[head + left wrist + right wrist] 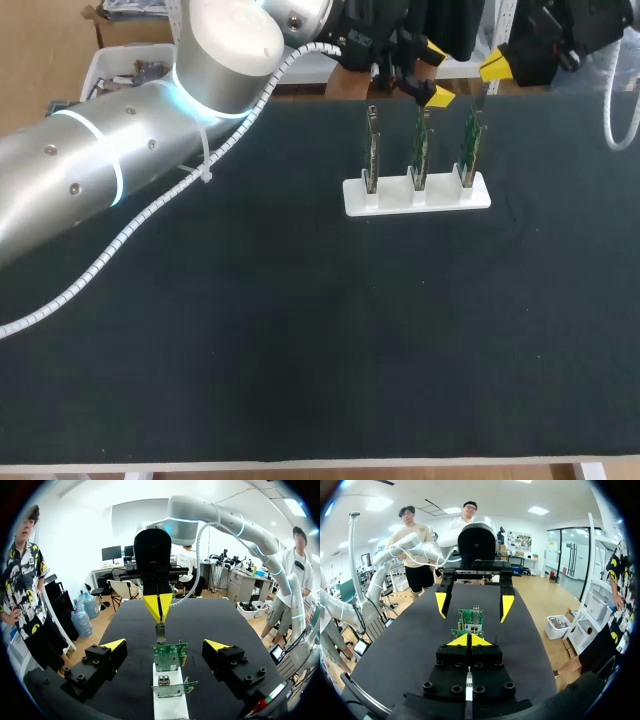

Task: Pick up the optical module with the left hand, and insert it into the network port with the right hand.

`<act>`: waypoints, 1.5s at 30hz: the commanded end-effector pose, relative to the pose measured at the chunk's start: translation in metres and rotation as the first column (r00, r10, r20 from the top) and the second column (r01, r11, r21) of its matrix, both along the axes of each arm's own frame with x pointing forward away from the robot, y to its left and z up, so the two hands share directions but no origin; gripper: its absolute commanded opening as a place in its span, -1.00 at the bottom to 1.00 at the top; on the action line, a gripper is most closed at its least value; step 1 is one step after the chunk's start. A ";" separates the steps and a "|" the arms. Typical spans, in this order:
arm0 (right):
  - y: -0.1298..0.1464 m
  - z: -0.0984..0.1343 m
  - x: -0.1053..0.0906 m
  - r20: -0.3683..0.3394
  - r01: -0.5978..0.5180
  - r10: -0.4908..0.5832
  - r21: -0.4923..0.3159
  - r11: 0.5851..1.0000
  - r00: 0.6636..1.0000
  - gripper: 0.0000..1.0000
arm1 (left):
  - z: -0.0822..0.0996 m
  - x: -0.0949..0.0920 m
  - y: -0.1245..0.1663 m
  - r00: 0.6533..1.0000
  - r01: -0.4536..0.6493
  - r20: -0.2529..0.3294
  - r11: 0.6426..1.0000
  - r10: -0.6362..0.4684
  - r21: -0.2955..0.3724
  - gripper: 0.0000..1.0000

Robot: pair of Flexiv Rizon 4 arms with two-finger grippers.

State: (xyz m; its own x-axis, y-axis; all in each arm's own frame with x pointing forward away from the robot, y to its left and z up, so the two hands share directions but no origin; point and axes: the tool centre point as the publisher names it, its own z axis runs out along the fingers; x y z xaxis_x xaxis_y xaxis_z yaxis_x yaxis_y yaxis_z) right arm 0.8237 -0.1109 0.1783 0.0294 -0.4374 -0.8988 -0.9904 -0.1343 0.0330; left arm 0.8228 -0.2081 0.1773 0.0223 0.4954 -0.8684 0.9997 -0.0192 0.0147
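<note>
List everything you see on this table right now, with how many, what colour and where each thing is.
table: one, black top, under everything
holder: one, white, far half of the table, right of middle
circuit boards: three, green, upright in a row in the holder
optical module: one, small, grey, held by the top of the rightmost board
left arm: one, silver, entering from the left
left gripper: one, yellow-tipped, open, fingers either side of the board row
right gripper: one, yellow-tipped, shut on the optical module
</note>
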 end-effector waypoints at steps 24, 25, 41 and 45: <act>-0.004 -0.023 0.003 -0.122 -0.132 0.129 -0.015 0.991 0.984 -1.00 | 0.000 -0.002 0.001 1.000 -0.005 0.004 1.000 0.005 -0.001 1.00; -0.004 -0.023 0.003 -0.123 -0.132 0.129 -0.016 0.991 0.984 -1.00 | 0.000 -0.002 0.001 1.000 -0.005 0.004 1.000 0.005 -0.001 1.00; 0.002 -0.030 0.004 -0.143 -0.147 0.143 -0.022 0.989 0.979 -1.00 | 0.000 -0.002 0.001 1.000 -0.005 0.004 1.000 0.005 -0.001 1.00; 0.001 -0.032 0.002 -0.152 -0.150 0.145 -0.026 0.988 0.978 -1.00 | 0.000 -0.002 0.001 1.000 -0.005 0.004 1.000 0.005 -0.001 1.00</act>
